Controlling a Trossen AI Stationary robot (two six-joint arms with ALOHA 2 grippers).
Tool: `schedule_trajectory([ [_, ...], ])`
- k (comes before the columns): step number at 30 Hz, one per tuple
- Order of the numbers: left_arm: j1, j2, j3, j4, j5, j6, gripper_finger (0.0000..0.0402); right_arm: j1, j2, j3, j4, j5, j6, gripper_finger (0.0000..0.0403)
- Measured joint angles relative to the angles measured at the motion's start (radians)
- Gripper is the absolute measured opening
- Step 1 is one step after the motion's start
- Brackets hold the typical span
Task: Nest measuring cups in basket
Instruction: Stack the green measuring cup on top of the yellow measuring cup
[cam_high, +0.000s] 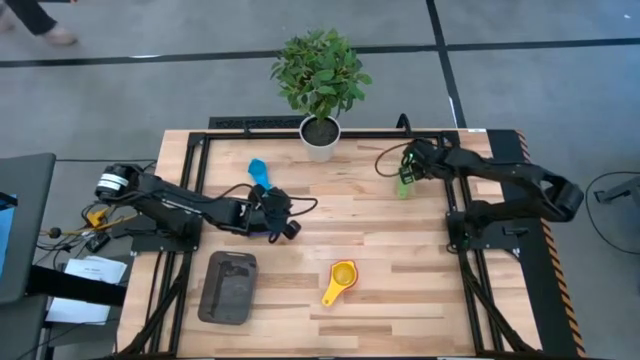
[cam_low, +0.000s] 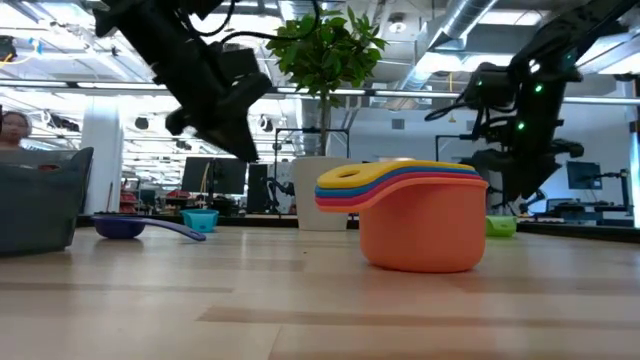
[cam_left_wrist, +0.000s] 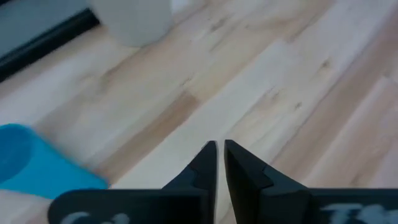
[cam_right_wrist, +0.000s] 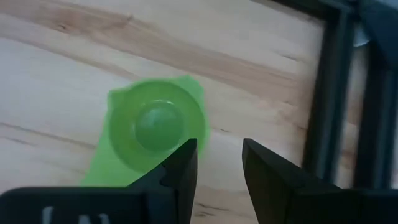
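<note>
A nested stack of cups (cam_high: 342, 274), yellow on top and orange at the bottom (cam_low: 415, 225), stands on its base on the table's near middle. A light blue cup (cam_high: 260, 172) (cam_left_wrist: 37, 167) lies just beyond my left gripper (cam_high: 283, 222) (cam_left_wrist: 219, 155), which hovers shut above the bare wood. A dark blue cup (cam_low: 125, 228) shows in the low view. The green cup (cam_high: 403, 188) (cam_right_wrist: 155, 130) sits on the far right of the table. My right gripper (cam_high: 406, 172) (cam_right_wrist: 219, 158) hangs open above it, beside its rim. The dark grey basket (cam_high: 228, 287) lies near left.
A white plant pot (cam_high: 320, 138) with a leafy plant stands at the far edge's middle. A black frame rail (cam_right_wrist: 326, 93) runs close beside the green cup. Bare wood lies between the stack and the basket and along the near edge.
</note>
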Motion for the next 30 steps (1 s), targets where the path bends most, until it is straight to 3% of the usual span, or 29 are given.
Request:
schedule_trajectory([
  [4,-0.004,0.006,-0.001,-0.019,0.014,-0.015,0.0019,-0.056,0.06,0.0,0.07,-0.081,-0.048,0.0144],
  [12,-0.023,0.005,-0.001,-0.041,0.013,-0.024,0.0019,-0.077,0.154,0.0,0.149,-0.113,-0.11,0.013],
  [18,-0.028,0.005,-0.001,-0.049,0.016,-0.022,0.0019,-0.082,0.218,0.0,0.184,-0.107,-0.131,0.0099],
  [26,-0.03,0.005,-0.001,-0.047,0.036,-0.021,0.0019,-0.044,0.206,0.001,0.209,-0.111,-0.076,0.0023],
  [30,-0.03,0.006,-0.001,-0.021,0.035,-0.031,0.0019,0.031,0.142,0.0,0.237,-0.108,-0.002,0.0012],
])
